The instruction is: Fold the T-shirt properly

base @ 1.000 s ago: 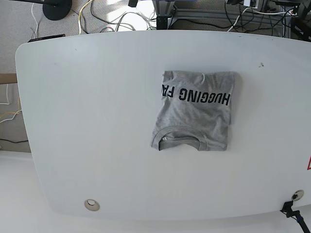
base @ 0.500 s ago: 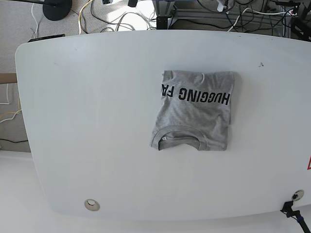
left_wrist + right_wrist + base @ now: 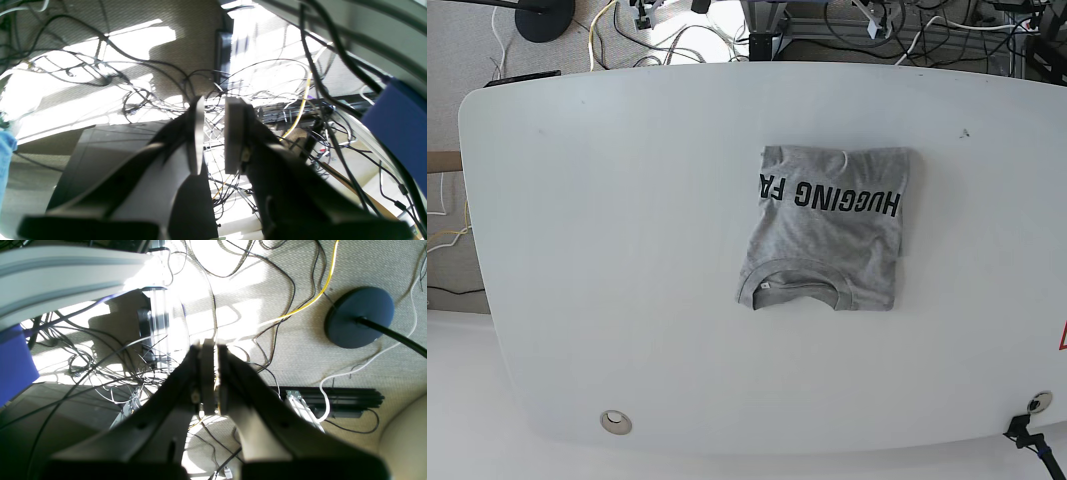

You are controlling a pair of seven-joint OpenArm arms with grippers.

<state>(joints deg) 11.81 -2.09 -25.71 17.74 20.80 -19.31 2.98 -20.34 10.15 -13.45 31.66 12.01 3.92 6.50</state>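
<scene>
The grey T-shirt (image 3: 827, 232) lies folded into a rough rectangle on the white table (image 3: 607, 250), collar toward the near edge and black "HUGGING FA" lettering across its far part. Both grippers are beyond the table's far edge, over the floor, well apart from the shirt. My left gripper (image 3: 213, 133) holds nothing, with a narrow gap between its fingers; it shows small in the base view (image 3: 874, 22). My right gripper (image 3: 210, 373) has its fingers pressed together on nothing; it shows small in the base view (image 3: 640, 14).
Tangled cables (image 3: 687, 40) cover the carpet behind the table. A round black stand base (image 3: 358, 316) sits on the floor. A metal frame post (image 3: 767, 25) stands at the far edge. A round grommet (image 3: 615, 422) is near the front left.
The shirt has not moved. Both gripper tips have come a little further into the base view at its top edge.
</scene>
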